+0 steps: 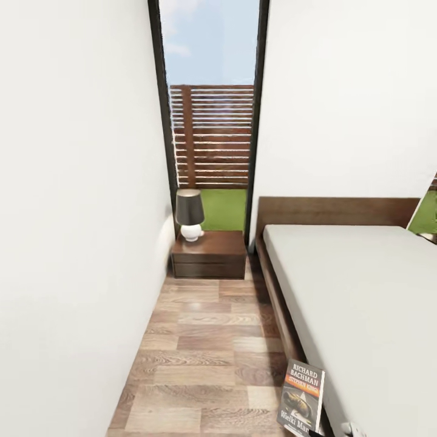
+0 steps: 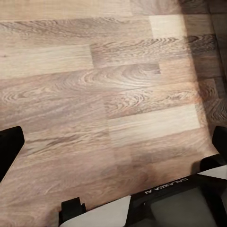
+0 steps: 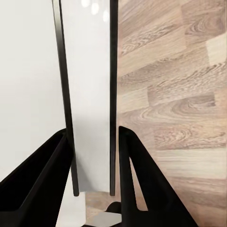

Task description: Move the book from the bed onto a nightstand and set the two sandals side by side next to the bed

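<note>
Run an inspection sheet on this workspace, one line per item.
Surface: wood-plank floor, a narrow aisle between the wall and the bed.
Job's things: book upright and off the mattress, beside the bed's edge; nightstand at the aisle's far end; mattress bare where visible.
Clutter: lamp on the nightstand's left part, the rest of its top free.
Grippers: right hand closed on the book, seen edge-on between its fingers; left hand open over the floor, holding nothing.
Cables: nothing seen.
Surroundings: tall window behind the nightstand, slatted fence outside.
</note>
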{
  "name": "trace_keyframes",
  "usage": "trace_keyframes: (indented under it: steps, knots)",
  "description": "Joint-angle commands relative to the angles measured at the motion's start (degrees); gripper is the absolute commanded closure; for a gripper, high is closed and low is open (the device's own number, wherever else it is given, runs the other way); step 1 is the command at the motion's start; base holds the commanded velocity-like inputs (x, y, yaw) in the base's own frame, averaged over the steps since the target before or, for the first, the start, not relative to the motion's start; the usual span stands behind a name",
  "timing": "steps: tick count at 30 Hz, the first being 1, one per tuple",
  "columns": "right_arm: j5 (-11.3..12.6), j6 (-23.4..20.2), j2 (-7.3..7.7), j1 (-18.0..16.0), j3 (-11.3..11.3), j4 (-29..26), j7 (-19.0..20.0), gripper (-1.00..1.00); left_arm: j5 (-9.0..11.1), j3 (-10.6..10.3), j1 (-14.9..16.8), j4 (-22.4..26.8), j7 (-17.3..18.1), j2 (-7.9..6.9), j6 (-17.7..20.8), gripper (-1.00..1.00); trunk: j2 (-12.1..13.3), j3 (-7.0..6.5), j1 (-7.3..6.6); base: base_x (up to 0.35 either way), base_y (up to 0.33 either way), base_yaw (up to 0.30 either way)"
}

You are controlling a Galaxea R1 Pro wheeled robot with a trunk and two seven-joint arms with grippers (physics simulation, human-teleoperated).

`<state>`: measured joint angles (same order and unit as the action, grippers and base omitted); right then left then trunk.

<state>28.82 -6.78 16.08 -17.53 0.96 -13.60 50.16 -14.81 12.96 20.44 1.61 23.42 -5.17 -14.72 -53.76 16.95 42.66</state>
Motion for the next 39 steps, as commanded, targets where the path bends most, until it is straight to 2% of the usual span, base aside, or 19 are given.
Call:
trace_keyframes:
  steps: [1,11,39]
  knots:
    - [0.4,-0.6,0.00,0.0,0.1,0.0,0.2,1.00,-0.6,0.5,0.0,0.0,0.1,-0.02,-0.2,-1.00,0.0,0.07,0.04,0.324,0.000,-0.143]
    - [0.4,-0.6,0.00,0.0,0.1,0.0,0.2,1.00,-0.5,0.5,0.0,0.0,0.1,-0.02,-0.2,-1.00,0.0,0.07,0.04,0.293,0.002,-0.174]
    - [0.4,-0.6,0.00,0.0,0.2,0.0,0.2,1.00,-0.6,0.5,0.0,0.0,0.1,0.12,-0.2,-1.00,0.0,0.07,0.04,0.305,0.072,-0.003]
